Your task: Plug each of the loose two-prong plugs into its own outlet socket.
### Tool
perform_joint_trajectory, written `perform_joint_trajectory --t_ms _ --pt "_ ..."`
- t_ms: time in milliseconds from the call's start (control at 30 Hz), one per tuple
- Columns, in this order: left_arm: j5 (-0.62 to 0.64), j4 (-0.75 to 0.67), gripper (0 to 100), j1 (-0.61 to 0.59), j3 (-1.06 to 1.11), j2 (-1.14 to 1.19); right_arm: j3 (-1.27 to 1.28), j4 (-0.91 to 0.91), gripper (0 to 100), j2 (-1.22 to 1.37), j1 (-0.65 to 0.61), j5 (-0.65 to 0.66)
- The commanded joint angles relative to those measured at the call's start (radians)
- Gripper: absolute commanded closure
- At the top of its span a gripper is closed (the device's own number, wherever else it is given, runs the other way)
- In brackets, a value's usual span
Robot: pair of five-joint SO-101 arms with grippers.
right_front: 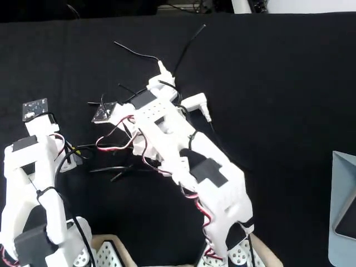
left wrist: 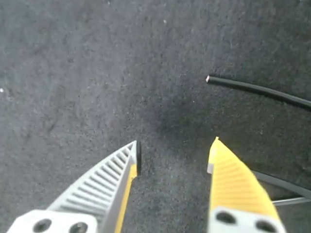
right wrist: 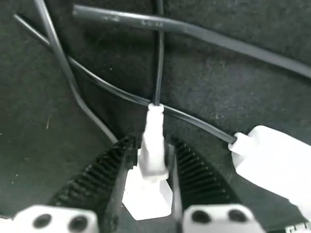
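My right gripper (right wrist: 148, 160) is shut on a small white plug (right wrist: 154, 145) whose thin black cable runs away from it; a wider white piece (right wrist: 146, 199) sits just under the plug, between the fingers. In the high view this gripper (right_front: 163, 77) is at the middle of the black cloth with the plug (right_front: 162, 68) at its tip. A second white plug (right wrist: 274, 162) lies close beside it, hidden under the arm in the high view. My left gripper (left wrist: 175, 150) hangs open over bare cloth, with a cut cable end (left wrist: 209, 78) just beyond it.
Loose black cables (right_front: 111, 169) lie between the two arms and more cross under the right gripper (right wrist: 112, 87). A grey-blue container (right_front: 342, 206) stands at the right edge. Red and white arm wires (right_front: 117, 142) loop beside the right arm.
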Motion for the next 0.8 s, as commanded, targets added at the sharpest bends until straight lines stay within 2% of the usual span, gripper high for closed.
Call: perform_joint_trajectory --t_ms 0,367,533,767 --pt "0.006 -0.012 76 -0.013 -0.007 -0.028 -0.085 0.028 96.4 0.028 0.015 -0.009" --pt "0.006 -0.012 76 -0.012 -0.007 -0.028 -0.255 0.193 98.7 0.076 0.014 -0.009" --pt "0.006 -0.012 76 -0.012 -0.007 -0.028 -0.329 0.267 98.7 -0.024 0.014 -0.014" --pt "0.011 -0.012 76 -0.005 -0.022 -0.038 -0.328 0.273 98.7 -0.228 0.035 -0.015"
